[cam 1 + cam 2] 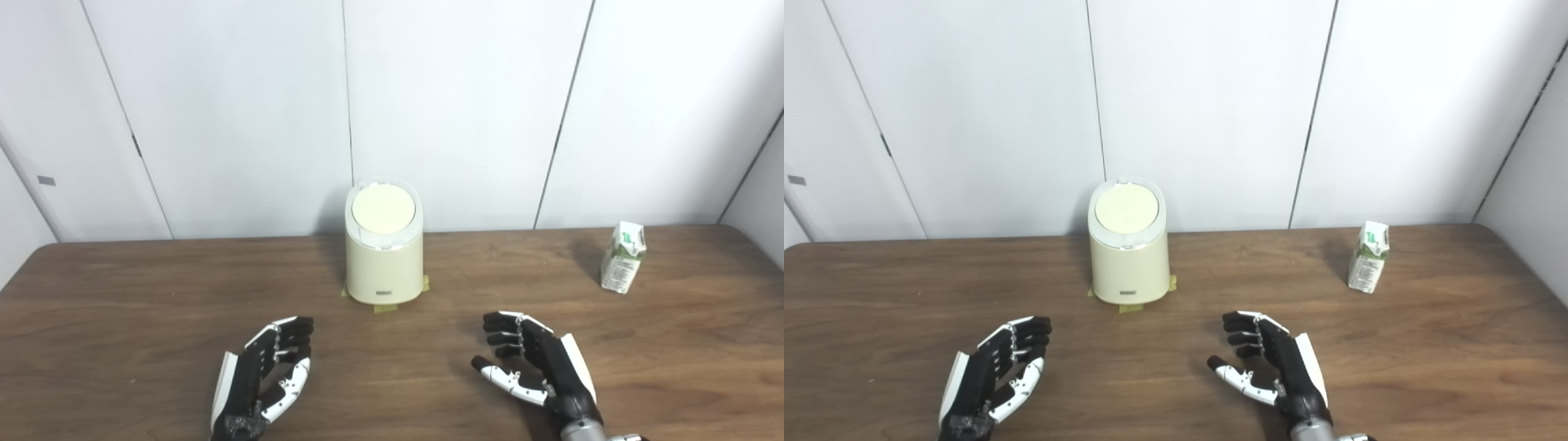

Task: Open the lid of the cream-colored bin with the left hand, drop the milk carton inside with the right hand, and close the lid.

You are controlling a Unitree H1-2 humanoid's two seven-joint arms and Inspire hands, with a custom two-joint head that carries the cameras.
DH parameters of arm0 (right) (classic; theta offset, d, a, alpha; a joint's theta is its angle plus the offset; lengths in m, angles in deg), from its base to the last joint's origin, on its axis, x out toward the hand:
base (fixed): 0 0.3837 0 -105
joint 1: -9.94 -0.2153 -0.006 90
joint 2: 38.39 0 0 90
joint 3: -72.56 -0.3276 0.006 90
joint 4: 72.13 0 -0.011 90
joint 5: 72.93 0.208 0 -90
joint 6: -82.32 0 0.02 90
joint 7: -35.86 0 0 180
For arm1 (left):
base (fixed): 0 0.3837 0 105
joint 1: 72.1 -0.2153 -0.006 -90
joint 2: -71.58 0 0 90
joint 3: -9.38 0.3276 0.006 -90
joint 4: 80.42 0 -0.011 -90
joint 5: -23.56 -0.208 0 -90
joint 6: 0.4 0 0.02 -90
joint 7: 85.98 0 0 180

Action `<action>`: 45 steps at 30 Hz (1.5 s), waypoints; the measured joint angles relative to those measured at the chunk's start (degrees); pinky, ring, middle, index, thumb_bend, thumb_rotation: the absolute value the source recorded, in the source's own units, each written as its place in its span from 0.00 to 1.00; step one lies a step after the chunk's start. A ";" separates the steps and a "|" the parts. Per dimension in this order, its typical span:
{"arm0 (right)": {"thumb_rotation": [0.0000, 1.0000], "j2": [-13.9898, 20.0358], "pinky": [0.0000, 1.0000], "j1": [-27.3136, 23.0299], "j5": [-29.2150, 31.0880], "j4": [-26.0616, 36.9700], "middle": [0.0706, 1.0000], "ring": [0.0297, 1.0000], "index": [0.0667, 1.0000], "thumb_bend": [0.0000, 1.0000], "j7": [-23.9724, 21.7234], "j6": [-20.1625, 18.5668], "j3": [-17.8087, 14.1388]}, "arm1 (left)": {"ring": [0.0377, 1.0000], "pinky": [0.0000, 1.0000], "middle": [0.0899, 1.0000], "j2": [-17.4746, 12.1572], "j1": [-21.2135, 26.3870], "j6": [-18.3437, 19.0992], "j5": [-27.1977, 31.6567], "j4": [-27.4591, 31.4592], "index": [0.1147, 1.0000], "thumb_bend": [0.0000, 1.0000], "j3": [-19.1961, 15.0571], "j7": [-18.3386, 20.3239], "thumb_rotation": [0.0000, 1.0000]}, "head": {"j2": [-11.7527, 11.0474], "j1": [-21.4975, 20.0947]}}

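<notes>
Ahead and slightly right of the empty, partly closed left hand [260, 383] stands the upright cream-colored bin [384, 263], lid [383, 208] closed; the right hand [539, 364], equally unladen, waits below the far-right milk carton [623, 257].

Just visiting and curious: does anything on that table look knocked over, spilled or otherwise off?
Nothing stands out. The cream bin stands upright, lid shut, yellowish tape bits at its base. The milk carton stands upright, apart, unspilled.

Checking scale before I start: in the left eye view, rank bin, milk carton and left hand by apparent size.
1. Cream-colored cylindrical bin.
2. Black-and-white left hand, inflated by nearness to the camera.
3. Green-and-white milk carton.
</notes>
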 measured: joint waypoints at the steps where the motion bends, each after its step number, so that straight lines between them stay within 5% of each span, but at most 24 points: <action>1: 0.08 0.00 0.59 -0.04 0.01 -0.13 0.66 0.65 0.64 0.32 0.03 0.14 0.00 | 0.70 0.63 0.70 -0.01 0.02 -0.01 0.05 -0.02 0.67 0.20 -0.01 0.01 0.09 | -0.44 -0.09; 9: 0.05 -0.01 0.60 -0.29 -0.09 -1.53 0.66 0.66 0.65 0.32 0.95 1.15 -0.04 | 0.79 0.72 0.79 -0.04 0.27 0.92 5.87 1.82 0.76 0.45 -1.06 1.35 0.51 | -0.35 -0.18; 17: 0.05 0.12 0.59 -0.25 -0.08 -1.64 0.65 0.64 0.64 0.32 1.12 1.68 -0.16 | 0.99 0.96 0.98 -0.10 6.31 10.95 -0.82 8.44 0.98 0.70 -0.76 1.33 0.75 | -0.35 0.17; 21: 0.04 0.29 0.59 -0.24 0.04 -1.79 0.65 0.64 0.64 0.32 1.11 2.27 -0.17 | 1.00 0.97 1.00 -0.06 15.00 19.60 -6.09 9.51 1.00 0.72 -0.49 1.30 0.72 | -0.35 0.35; 28: 0.04 0.36 0.58 -0.26 0.24 -1.81 0.65 0.64 0.64 0.32 0.93 2.23 -0.06 | 1.00 1.00 1.00 0.54 26.46 29.46 -11.97 8.43 1.00 0.75 1.24 2.08 0.52 | -0.26 0.44; 35: 0.02 0.58 0.59 -0.22 0.60 -1.81 0.66 0.65 0.65 0.32 0.85 2.28 -0.08 | 1.00 1.00 1.00 2.34 34.57 30.28 -21.52 1.81 1.00 0.82 3.03 1.45 0.34 | -0.35 0.44; 45: 0.05 1.16 0.58 -0.25 -0.38 -2.15 0.65 0.64 0.64 0.31 0.91 2.74 0.67 | 1.00 1.00 1.00 2.62 40.93 30.38 -32.44 -11.88 1.00 0.86 4.72 -0.20 0.31 | -0.26 0.44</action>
